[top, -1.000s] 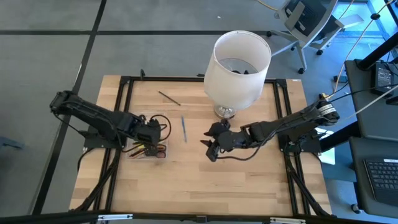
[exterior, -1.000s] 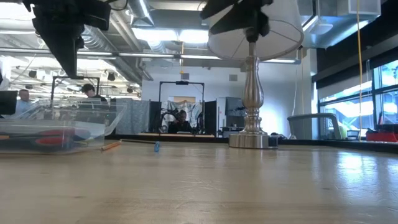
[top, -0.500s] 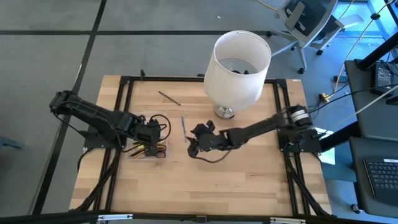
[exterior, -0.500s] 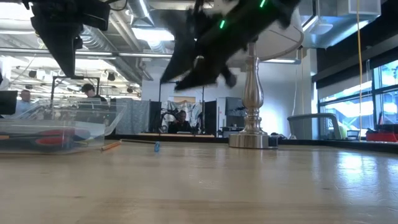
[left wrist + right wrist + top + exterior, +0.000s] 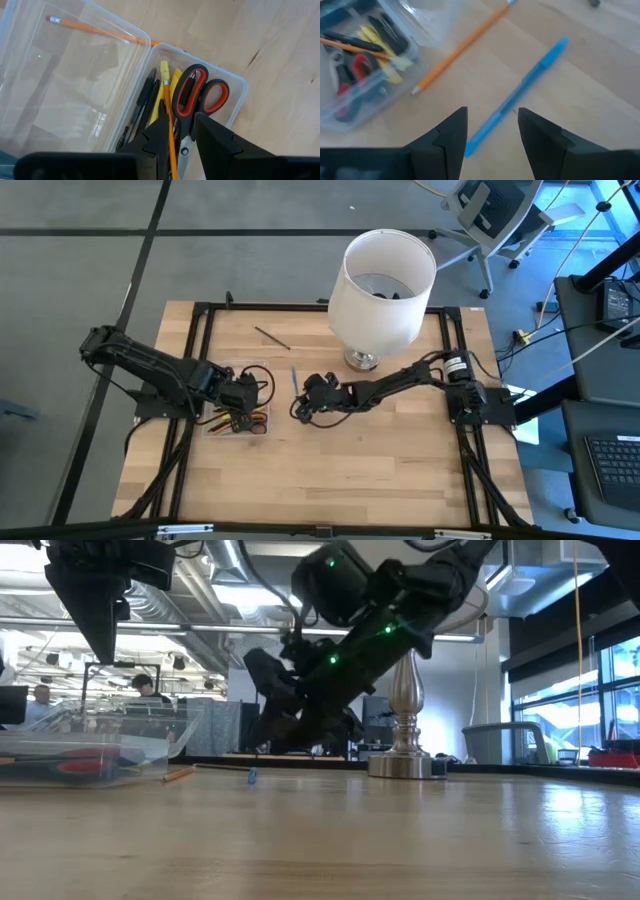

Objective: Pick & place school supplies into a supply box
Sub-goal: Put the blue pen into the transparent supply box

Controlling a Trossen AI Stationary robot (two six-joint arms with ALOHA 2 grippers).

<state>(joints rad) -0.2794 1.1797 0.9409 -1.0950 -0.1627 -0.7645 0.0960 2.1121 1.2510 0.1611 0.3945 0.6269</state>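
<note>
High view: right gripper (image 5: pixel 297 412) at 6 o'clock end of blue pen (image 5: pixel 295 380); left gripper (image 5: pixel 252 392) over supply box (image 5: pixel 240 423).

Left wrist: fingers narrow, empty, above orange pencil (image 5: pixel 169 132) beside scissors (image 5: pixel 199 97).

Right wrist: fingers apart, empty, pen (image 5: pixel 517 96) between.

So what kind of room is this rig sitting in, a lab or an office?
Most likely a robotics lab or open workshop. The low view shows exposed ceiling ducts and another framed rig behind the table; the high view shows an office chair and a side desk with a keyboard.

Blue pen (image 5: pixel 515 98) tip behind end effector.
</note>
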